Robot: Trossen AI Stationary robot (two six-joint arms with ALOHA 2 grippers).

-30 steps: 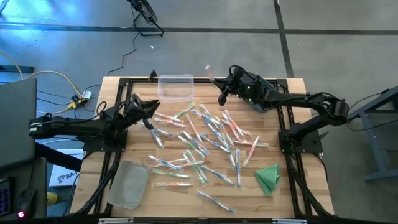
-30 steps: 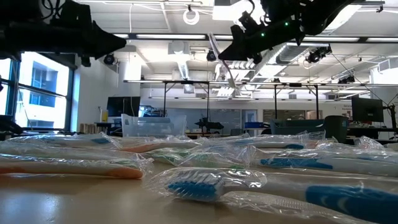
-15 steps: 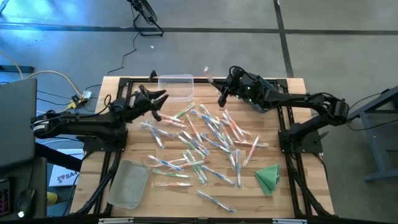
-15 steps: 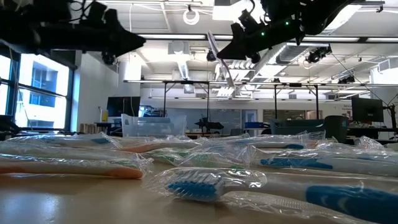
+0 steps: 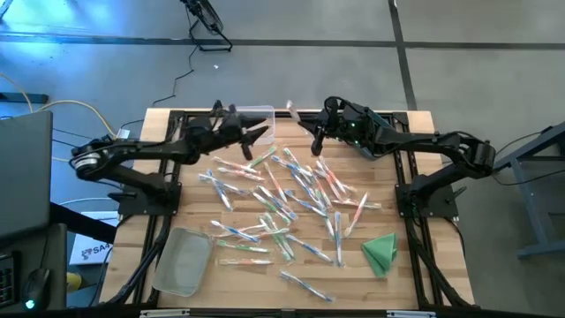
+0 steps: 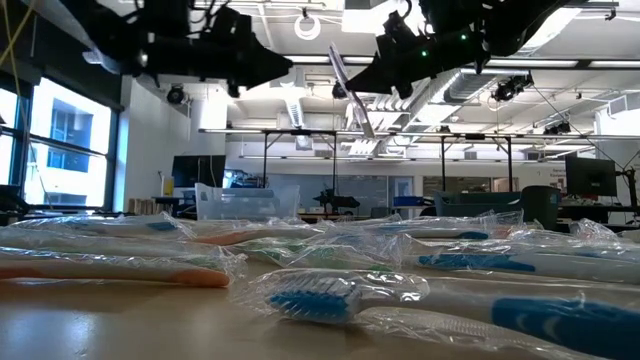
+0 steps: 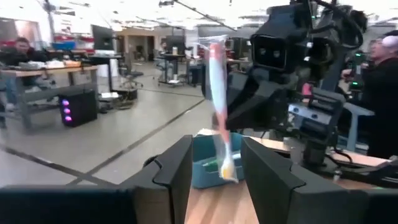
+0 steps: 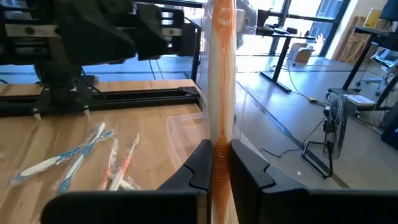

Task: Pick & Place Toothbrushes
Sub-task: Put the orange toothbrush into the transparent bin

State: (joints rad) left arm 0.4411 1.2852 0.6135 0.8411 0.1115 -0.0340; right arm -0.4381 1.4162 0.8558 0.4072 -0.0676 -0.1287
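clear bin (image 5: pixel 250 123): contents unclear | right pincer (image 5: pixel 315 144): grips wrapped toothbrush (image 8: pixel 222 74)

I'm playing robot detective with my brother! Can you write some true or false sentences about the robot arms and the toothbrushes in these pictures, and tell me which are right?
1. The right gripper pinches an orange toothbrush in its fingers. True.
2. The left gripper holds a toothbrush too. False: its fingers stand open with nothing between them, reaching toward the right gripper.
3. Many wrapped toothbrushes lie scattered on the wooden table. True.
4. The clear bin at the table's far edge is packed full of toothbrushes. False: no pile of brushes shows inside it.
5. The folded green cloth lies near the right arm's side. True.
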